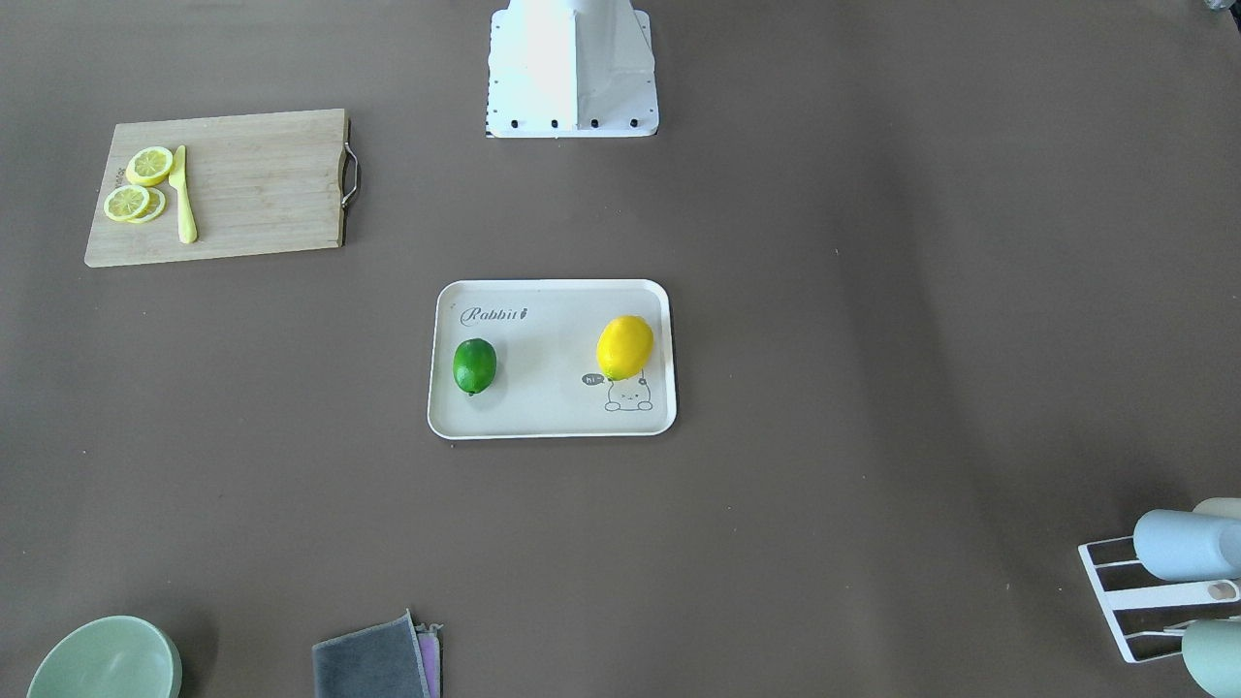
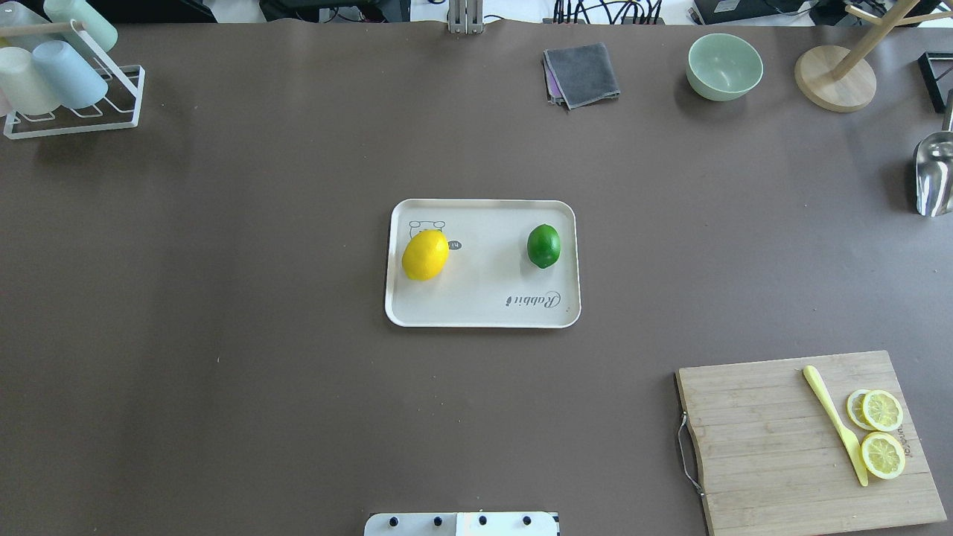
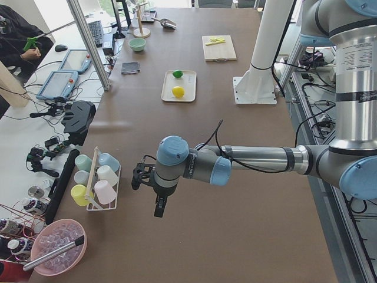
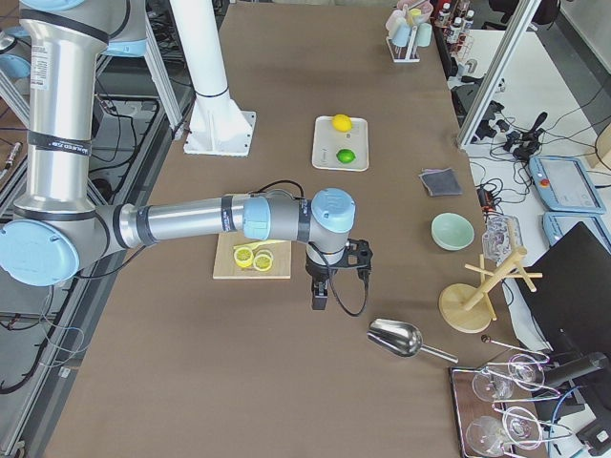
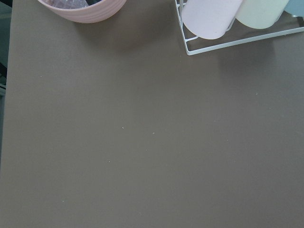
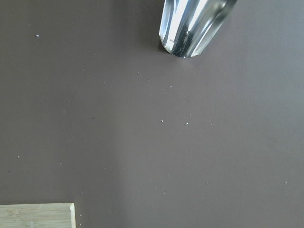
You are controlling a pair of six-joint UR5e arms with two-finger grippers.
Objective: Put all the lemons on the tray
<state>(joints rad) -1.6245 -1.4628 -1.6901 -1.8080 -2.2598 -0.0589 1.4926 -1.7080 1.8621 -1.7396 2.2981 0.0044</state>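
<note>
The yellow lemon and the green lemon both lie on the cream tray in the middle of the table, apart from each other. In the front-facing view the yellow lemon covers part of the bunny drawing and the green lemon sits below the "Rabbit" script. My left gripper hangs over the table's left end near the cup rack. My right gripper hangs at the right end beside the cutting board. Both are far from the tray. I cannot tell whether either is open or shut.
A wooden cutting board holds lemon slices and a yellow knife. A green bowl, a grey cloth, a cup rack, a metal scoop and a wooden stand line the table's edges.
</note>
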